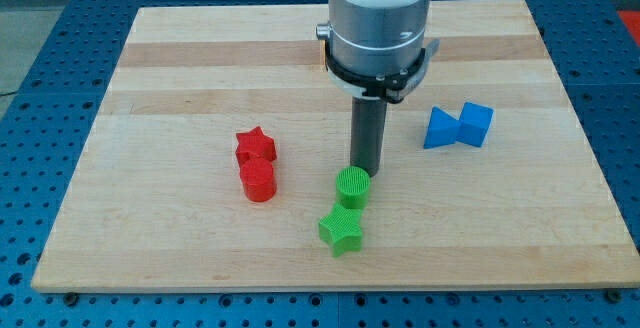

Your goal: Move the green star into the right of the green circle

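Worktop (180, 68) is carrying more than 6 blocks. Green star (341, 230) is lying just near of green circle (352, 186), touching it, not yet at its right. My tip (363, 169), a bare rod end effector with nothing to open or hold, is standing just far-right of the circle. Red star (255, 146), red cylinder (258, 180) and 2 blue blocks (458, 126) are lying in touching pairs. Task is looking barely begun.

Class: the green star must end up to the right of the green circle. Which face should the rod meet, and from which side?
Likely the green star's left face, pushing toward the view's right, then nudging it up beside the green circle. It touches the circle's lower edge; my tip sits just above the circle.
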`<control>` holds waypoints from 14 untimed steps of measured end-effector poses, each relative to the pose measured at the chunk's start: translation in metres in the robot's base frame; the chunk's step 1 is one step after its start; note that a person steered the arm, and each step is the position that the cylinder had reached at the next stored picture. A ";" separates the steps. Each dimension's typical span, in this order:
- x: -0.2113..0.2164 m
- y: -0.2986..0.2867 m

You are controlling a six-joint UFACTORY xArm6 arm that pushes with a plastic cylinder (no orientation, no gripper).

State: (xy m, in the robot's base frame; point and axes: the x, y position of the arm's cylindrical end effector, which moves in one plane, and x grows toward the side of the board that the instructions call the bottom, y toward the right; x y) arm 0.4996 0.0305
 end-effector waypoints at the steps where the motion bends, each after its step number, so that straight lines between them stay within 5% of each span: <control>1: 0.003 -0.029; 6: 0.046 -0.166; 8: 0.110 -0.086; 13: 0.099 0.094; 14: 0.068 0.109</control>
State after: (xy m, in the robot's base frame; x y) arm 0.5671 0.1395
